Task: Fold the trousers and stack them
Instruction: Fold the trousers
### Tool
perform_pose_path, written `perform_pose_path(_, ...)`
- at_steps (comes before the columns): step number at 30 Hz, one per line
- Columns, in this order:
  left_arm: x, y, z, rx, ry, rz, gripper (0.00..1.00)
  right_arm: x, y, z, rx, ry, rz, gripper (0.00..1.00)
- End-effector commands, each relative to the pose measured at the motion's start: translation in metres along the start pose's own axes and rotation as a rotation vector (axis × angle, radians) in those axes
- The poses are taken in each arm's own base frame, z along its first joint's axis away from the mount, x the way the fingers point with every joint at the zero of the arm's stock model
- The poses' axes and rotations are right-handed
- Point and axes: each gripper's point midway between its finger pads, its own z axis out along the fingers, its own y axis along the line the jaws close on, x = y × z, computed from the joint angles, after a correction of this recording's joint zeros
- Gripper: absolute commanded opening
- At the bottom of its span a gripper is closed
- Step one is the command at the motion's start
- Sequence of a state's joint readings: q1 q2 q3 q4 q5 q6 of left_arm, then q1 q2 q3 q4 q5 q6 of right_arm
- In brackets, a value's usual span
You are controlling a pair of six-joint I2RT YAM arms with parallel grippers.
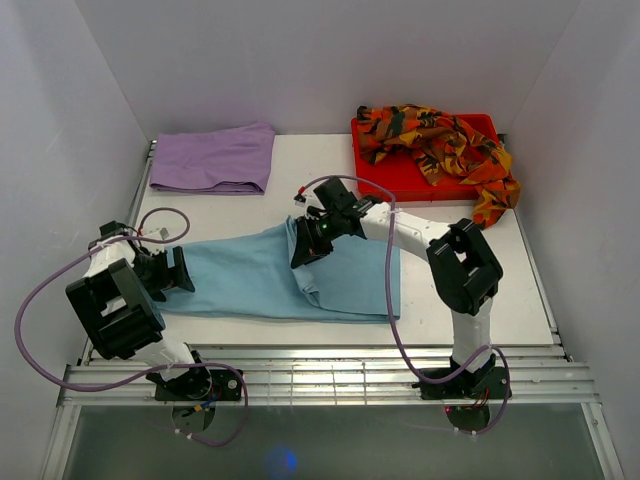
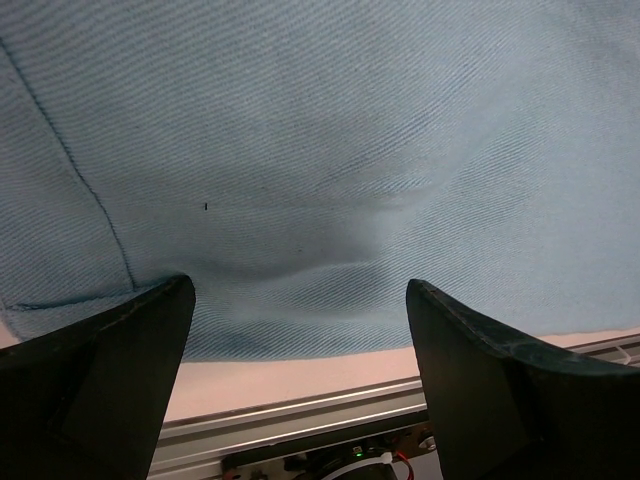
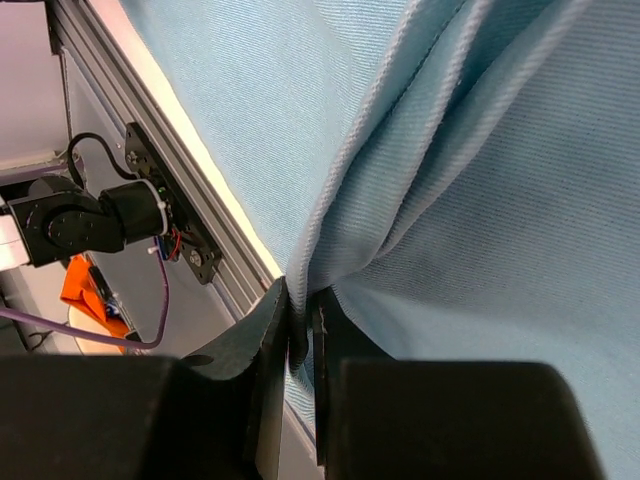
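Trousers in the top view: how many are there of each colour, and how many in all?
light blue trousers: 1
lilac trousers: 1
orange-red-black patterned trousers: 1
Total: 3

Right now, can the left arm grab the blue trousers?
Probably yes. The left tool is open just above one end of the light blue trousers, with nothing in between. The right tool pinches a fold farther along.
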State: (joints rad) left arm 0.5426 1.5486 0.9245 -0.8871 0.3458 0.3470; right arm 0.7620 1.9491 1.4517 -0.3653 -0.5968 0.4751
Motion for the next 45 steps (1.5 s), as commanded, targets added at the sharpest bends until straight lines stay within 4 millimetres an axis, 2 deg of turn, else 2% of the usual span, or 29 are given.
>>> perform_pose_path(1,-0.003,0.003,0.001,-0.021,-0.015,0.021,0.98,-0.012,0.025,0.002,-0.064,-0.014,-0.030,0.08)
perform_pose_path(7,0.001,0.005,0.008,-0.027,0.001,0.023,0.98,-0.015,0.027,0.001,-0.049,-0.022,-0.038,0.08)
perform_pose_path(13,0.006,0.006,0.011,-0.025,0.011,0.025,0.98,-0.016,0.029,0.010,-0.055,-0.015,-0.037,0.08)
perform_pose_path(20,0.004,0.006,0.012,-0.027,0.009,0.023,0.98,-0.010,0.019,0.026,-0.072,0.011,-0.001,0.08)
perform_pose_path(21,0.004,0.006,0.012,-0.025,0.010,0.024,0.98,-0.009,0.019,0.028,-0.079,0.017,-0.001,0.12)
perform_pose_path(22,0.003,0.006,0.010,-0.026,0.004,0.026,0.98,-0.010,0.019,0.030,-0.082,0.014,-0.006,0.31)
perform_pose_path(24,-0.005,0.002,0.005,-0.010,-0.027,0.041,0.98,-0.011,0.019,0.032,-0.089,0.017,-0.006,0.43)
perform_pose_path(25,-0.009,-0.001,0.002,0.002,-0.043,0.048,0.98,-0.014,0.022,0.031,-0.102,0.010,-0.020,0.59)
perform_pose_path(26,-0.014,-0.006,-0.006,0.010,-0.070,0.059,0.98,-0.017,0.026,0.029,-0.112,0.003,-0.035,0.66)
perform_pose_path(28,-0.034,-0.018,-0.024,0.058,-0.148,0.092,0.98,-0.026,0.039,0.022,-0.151,-0.013,-0.103,0.76)
perform_pose_path(29,-0.041,-0.024,-0.032,0.077,-0.177,0.111,0.98,-0.031,0.045,0.014,-0.169,-0.030,-0.136,0.78)
perform_pose_path(31,-0.061,-0.043,-0.062,0.133,-0.273,0.171,0.98,-0.037,0.055,-0.001,-0.215,-0.047,-0.234,0.84)
perform_pose_path(32,-0.068,-0.050,-0.071,0.151,-0.306,0.213,0.98,-0.042,0.056,-0.020,-0.215,-0.067,-0.256,0.86)
perform_pose_path(33,-0.070,-0.058,-0.080,0.179,-0.322,0.236,0.98,-0.044,0.053,-0.031,-0.212,-0.080,-0.325,0.89)
perform_pose_path(34,-0.080,-0.067,-0.094,0.190,-0.367,0.278,0.98,-0.045,0.048,-0.042,-0.200,-0.088,-0.347,0.91)
perform_pose_path(35,-0.084,-0.078,-0.099,0.231,-0.387,0.303,0.98,-0.045,0.034,-0.066,-0.170,-0.104,-0.329,0.93)
perform_pose_path(37,-0.086,-0.101,-0.102,0.278,-0.382,0.339,0.98,-0.045,0.011,-0.090,-0.129,-0.126,-0.356,0.93)
perform_pose_path(38,-0.085,-0.112,-0.101,0.313,-0.376,0.342,0.98,-0.051,-0.007,-0.114,-0.083,-0.167,-0.338,0.93)
perform_pose_path(39,-0.086,-0.123,-0.098,0.337,-0.364,0.319,0.98,-0.038,-0.031,-0.121,-0.021,-0.143,-0.307,0.93)
perform_pose_path(40,-0.083,-0.143,-0.091,0.370,-0.337,0.349,0.97,-0.034,-0.047,-0.131,0.014,-0.143,-0.286,0.91)
perform_pose_path(41,-0.085,-0.148,-0.080,0.364,-0.330,0.352,0.95,-0.035,-0.068,-0.153,0.059,-0.180,-0.269,0.90)
perform_pose_path(42,-0.084,-0.158,-0.074,0.375,-0.311,0.327,0.94,-0.021,-0.088,-0.158,0.107,-0.162,-0.217,0.90)
perform_pose_path(43,-0.080,-0.177,-0.065,0.396,-0.284,0.367,0.93,-0.016,-0.100,-0.166,0.136,-0.169,-0.193,0.89)
perform_pose_path(44,-0.079,-0.183,-0.056,0.396,-0.268,0.369,0.90,-0.014,-0.116,-0.185,0.174,-0.200,-0.160,0.89)
perform_pose_path(45,-0.083,-0.188,-0.047,0.378,-0.275,0.382,0.88,-0.007,-0.129,-0.191,0.212,-0.196,-0.149,0.88)
